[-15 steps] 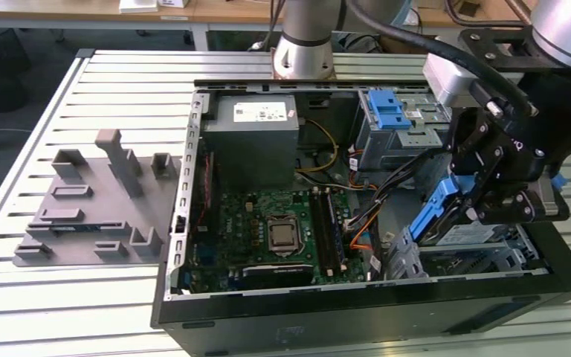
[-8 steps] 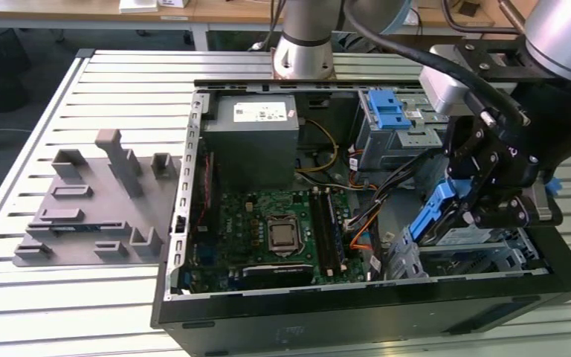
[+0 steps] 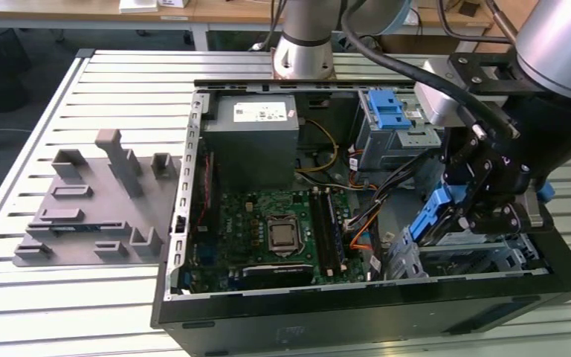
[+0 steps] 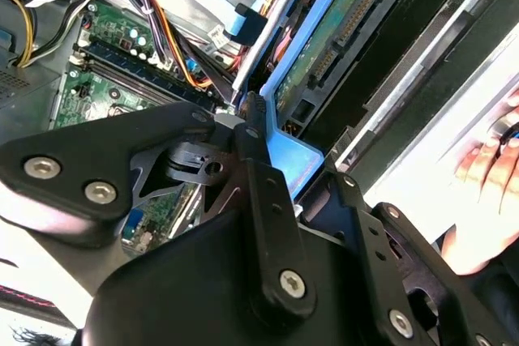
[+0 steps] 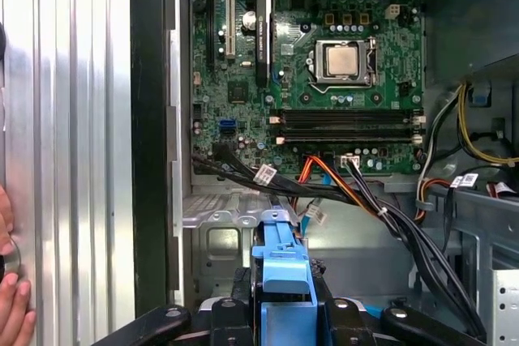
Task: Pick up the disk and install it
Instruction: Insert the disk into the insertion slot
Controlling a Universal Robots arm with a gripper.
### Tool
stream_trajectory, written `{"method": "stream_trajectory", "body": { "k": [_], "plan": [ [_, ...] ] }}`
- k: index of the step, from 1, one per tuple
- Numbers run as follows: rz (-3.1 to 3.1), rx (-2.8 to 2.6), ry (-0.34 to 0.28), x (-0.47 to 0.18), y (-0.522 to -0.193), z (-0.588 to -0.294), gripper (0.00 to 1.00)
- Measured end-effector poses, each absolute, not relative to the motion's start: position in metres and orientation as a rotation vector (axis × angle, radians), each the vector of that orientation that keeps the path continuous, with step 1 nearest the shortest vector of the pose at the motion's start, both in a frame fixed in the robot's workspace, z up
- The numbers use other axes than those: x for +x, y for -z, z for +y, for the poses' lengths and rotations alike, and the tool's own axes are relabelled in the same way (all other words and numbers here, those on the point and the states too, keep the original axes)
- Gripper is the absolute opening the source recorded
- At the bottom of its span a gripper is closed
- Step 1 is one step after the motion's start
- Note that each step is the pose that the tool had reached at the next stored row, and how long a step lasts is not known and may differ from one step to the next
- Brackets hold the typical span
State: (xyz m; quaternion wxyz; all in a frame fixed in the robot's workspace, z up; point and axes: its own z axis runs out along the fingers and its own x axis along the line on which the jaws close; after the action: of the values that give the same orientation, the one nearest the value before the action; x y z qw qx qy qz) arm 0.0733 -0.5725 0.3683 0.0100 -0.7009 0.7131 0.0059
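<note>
The disk [image 3: 433,217], edged by its blue plastic bracket, hangs tilted at the exterior view's right end of the open computer case [image 3: 181,223], just over the grey drive bay [image 3: 469,256]. My gripper [image 3: 467,223] is shut on it from above. In the first wrist view the blue bracket [image 5: 283,269] sticks out between my black fingers [image 5: 243,293], above the bay floor [image 5: 219,241]. The second wrist view shows the disk's underside and connector [image 4: 349,34], with one finger [image 4: 258,160] pressed against the blue bracket [image 4: 293,155].
Inside the case lie the green motherboard [image 3: 276,223], the grey power-supply box [image 3: 256,126], a grey cage with a blue latch [image 3: 395,119] and loose cables [image 5: 365,196] near the bay. A grey fixture plate [image 3: 97,201] sits on the table. A person's hand [image 5: 12,301] rests beside the case.
</note>
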Motion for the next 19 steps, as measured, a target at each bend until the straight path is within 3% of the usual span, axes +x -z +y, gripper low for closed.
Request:
{"method": "stream_trajectory", "body": {
  "k": [14,19],
  "plan": [
    [2.226,-2.188,-0.018,0.0733,-0.3598,-0.5725,0.36],
    [2.226,-2.188,-0.019,0.0733,-0.3595,-0.5725,0.44]
  ]
}}
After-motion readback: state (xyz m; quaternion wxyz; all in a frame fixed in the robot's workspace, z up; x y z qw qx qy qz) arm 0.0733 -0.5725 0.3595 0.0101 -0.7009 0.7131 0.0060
